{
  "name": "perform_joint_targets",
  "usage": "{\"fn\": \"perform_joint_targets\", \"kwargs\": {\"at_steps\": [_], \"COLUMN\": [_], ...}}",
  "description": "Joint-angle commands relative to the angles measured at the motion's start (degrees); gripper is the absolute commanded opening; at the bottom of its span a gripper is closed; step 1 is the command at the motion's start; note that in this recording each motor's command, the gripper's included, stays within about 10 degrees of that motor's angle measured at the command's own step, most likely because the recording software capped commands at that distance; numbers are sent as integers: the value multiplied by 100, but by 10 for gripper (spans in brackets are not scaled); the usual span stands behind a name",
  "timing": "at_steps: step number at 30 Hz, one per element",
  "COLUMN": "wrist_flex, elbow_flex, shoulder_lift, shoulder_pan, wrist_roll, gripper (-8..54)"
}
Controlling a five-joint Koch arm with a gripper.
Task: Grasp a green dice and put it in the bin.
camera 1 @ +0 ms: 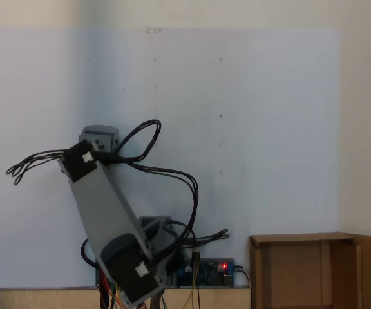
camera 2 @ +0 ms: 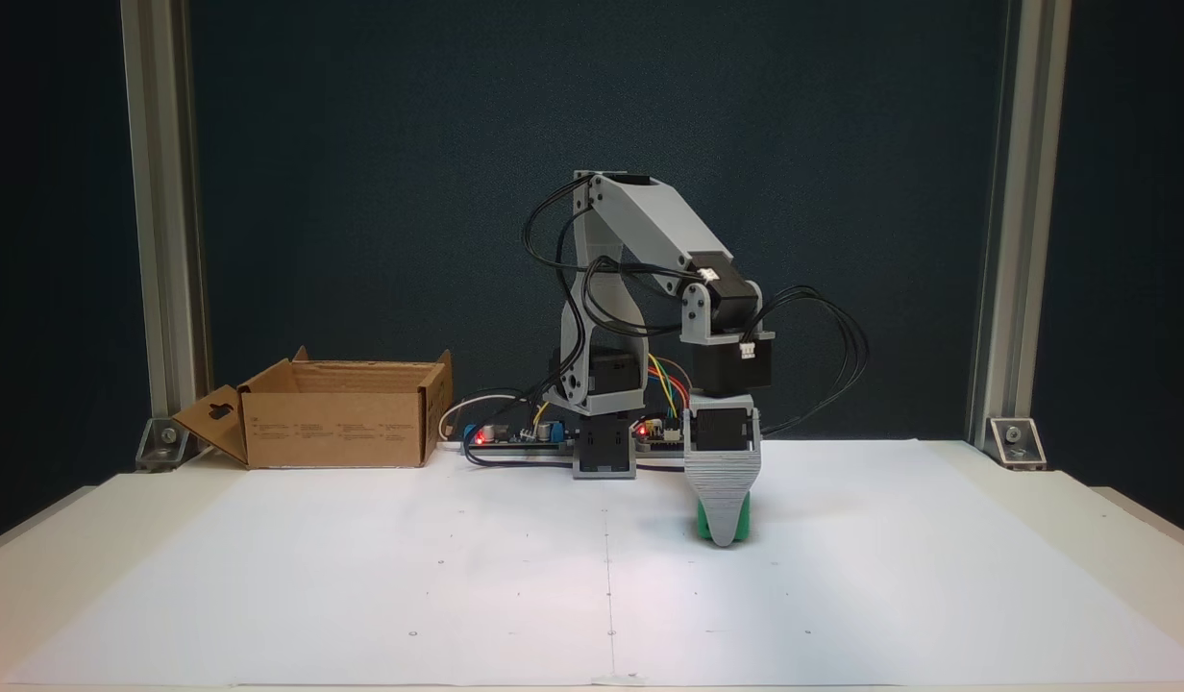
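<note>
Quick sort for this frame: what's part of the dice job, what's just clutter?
Job:
- green dice, on the white sheet, mostly hidden behind the gripper's grey jaw
- gripper, down at the dice; open or shut can't be told
- bin, cardboard, flaps up

Clutter:
- controller boards with red lights by the arm's base
- loose black cables
- metal uprights

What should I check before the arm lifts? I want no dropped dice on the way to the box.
1. Gripper down at the green dice: ok.
2. Jaws closed on the dice: cannot tell, one jaw hides the other.
3. Dice resting on the white sheet: ok.
4. Bin open at the top, flaps raised: ok.
5. Sheet between dice and bin bare: ok.
</note>
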Motion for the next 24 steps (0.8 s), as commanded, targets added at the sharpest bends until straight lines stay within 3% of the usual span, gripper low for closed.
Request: {"fn": "perform_joint_targets", "kwargs": {"at_steps": [1,17,24], "wrist_flex": [97,993,1960], "elbow_flex": [-26,-132,-1406], "shoulder_lift": [220,1934,2145], "shoulder_pan": [79,1301,2162], "wrist_roll": [554,527,220], "gripper": [118,118,118]}}
